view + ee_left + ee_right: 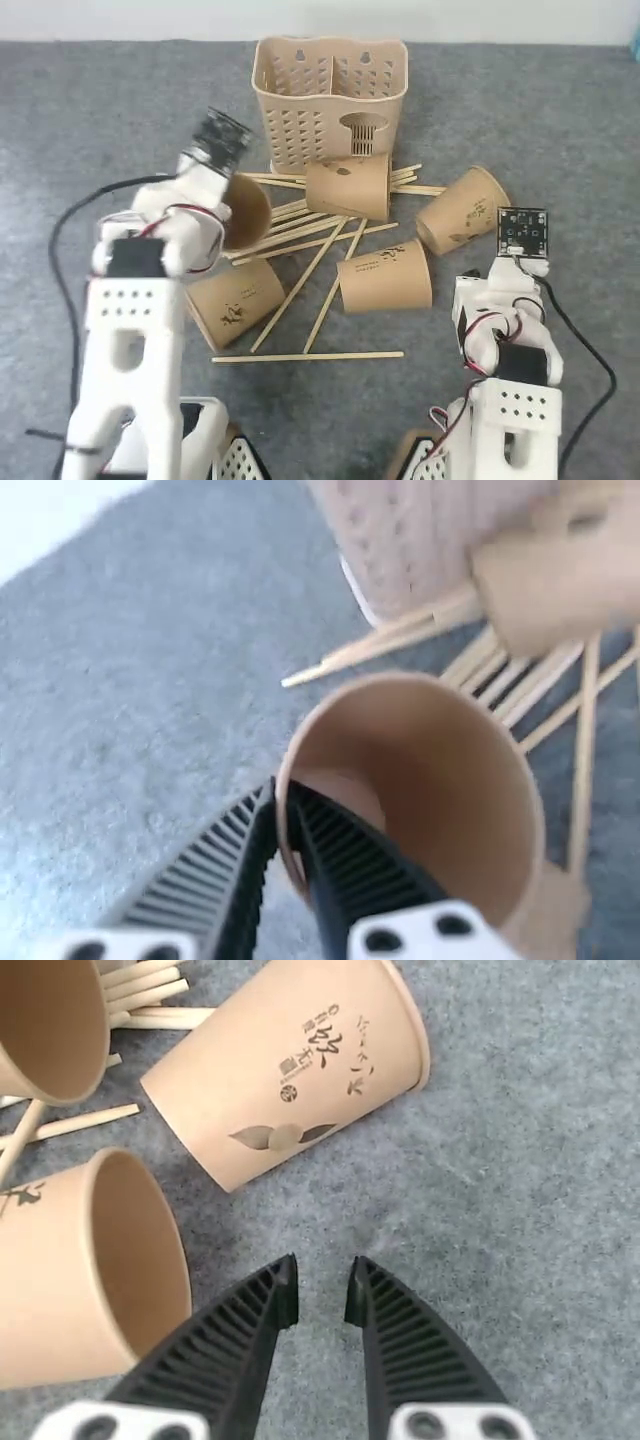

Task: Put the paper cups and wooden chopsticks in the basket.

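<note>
One grey mat [560,130] covered the table; the basket [330,100] stood upright at twelve o'clock (two compartments); four paper cups [385,277] lay tipped among scattered wooden chopsticks [308,356]; at nine o'clock the left gripper [282,802] pinched a fifth cup [440,780] by its rim; at four o'clock the right gripper [320,1285] hung over bare mat, narrowly parted, holding nothing.

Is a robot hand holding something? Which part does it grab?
The left gripper pinches a paper cup by its rim. The right gripper holds nothing.
</note>
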Robot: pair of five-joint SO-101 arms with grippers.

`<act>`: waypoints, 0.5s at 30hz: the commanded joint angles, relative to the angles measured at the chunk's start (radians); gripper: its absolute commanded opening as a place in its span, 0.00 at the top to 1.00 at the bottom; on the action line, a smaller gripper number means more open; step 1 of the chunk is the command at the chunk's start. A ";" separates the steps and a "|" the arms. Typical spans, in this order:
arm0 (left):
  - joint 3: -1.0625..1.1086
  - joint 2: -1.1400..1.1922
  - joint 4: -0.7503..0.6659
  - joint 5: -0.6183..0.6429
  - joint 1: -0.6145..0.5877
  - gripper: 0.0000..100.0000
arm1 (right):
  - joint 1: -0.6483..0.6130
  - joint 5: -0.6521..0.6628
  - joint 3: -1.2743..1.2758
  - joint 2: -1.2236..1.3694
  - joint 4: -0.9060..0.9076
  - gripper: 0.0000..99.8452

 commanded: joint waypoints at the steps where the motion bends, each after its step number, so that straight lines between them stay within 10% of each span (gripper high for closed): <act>1: -0.194 -0.063 0.161 0.061 0.035 0.99 | 0.005 0.009 -0.011 -0.010 -0.016 0.90; 15: -1.013 0.425 0.462 0.407 0.175 0.99 | 0.005 0.009 0.005 -0.010 -0.022 0.90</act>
